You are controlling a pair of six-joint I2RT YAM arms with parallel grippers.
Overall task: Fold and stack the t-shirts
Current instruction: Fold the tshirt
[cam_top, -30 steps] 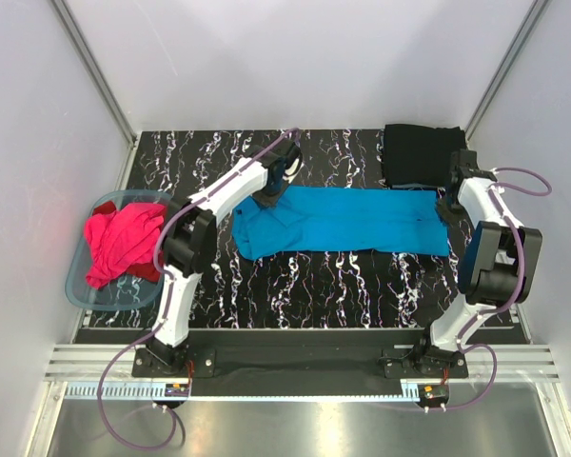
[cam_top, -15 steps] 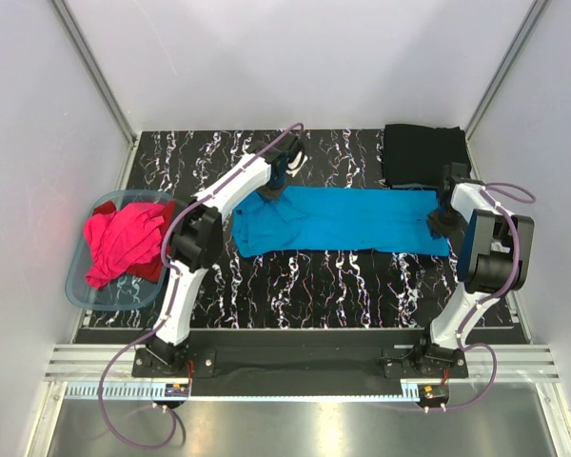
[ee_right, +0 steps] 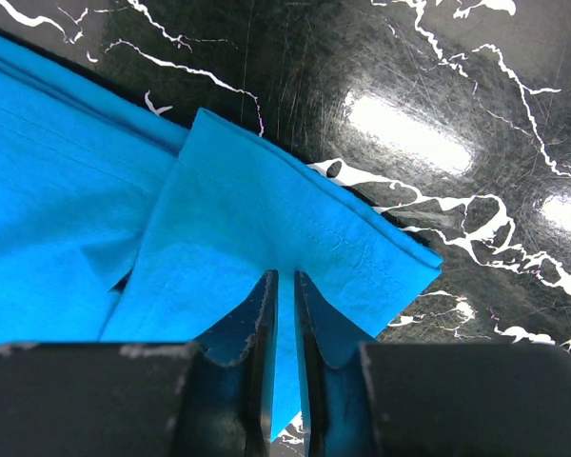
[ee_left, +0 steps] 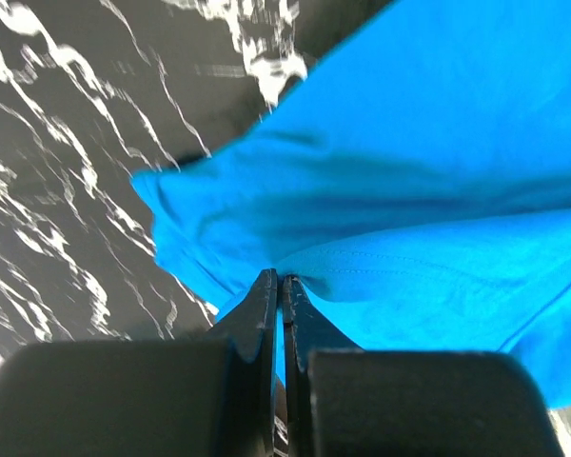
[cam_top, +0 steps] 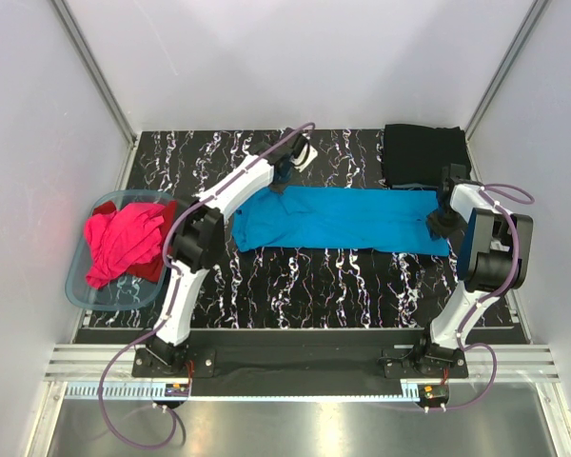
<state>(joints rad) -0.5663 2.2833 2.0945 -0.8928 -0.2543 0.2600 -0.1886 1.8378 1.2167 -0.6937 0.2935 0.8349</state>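
Observation:
A turquoise t-shirt (cam_top: 343, 219) lies folded into a long strip across the middle of the table. My left gripper (cam_top: 279, 186) is at its far left corner, shut on a pinch of the turquoise cloth (ee_left: 438, 143) at the tips (ee_left: 281, 278). At the strip's right end my right gripper (cam_top: 438, 222) rests on the turquoise cloth (ee_right: 266, 219), with no fold caught between its slightly open jaws (ee_right: 285, 274). A black t-shirt (cam_top: 421, 155) lies folded at the far right corner. Magenta-pink t-shirts (cam_top: 124, 243) with a red one beneath are heaped in the tub.
The translucent pale-blue tub (cam_top: 76, 286) stands at the left edge of the black marbled table (cam_top: 314, 286). White walls close in the back and both sides. The arm bases sit along the near rail.
My left gripper has moved a little toward the back, drawing the shirt's left corner with it. My right gripper has come down and left onto the shirt's right end and narrowed on it.

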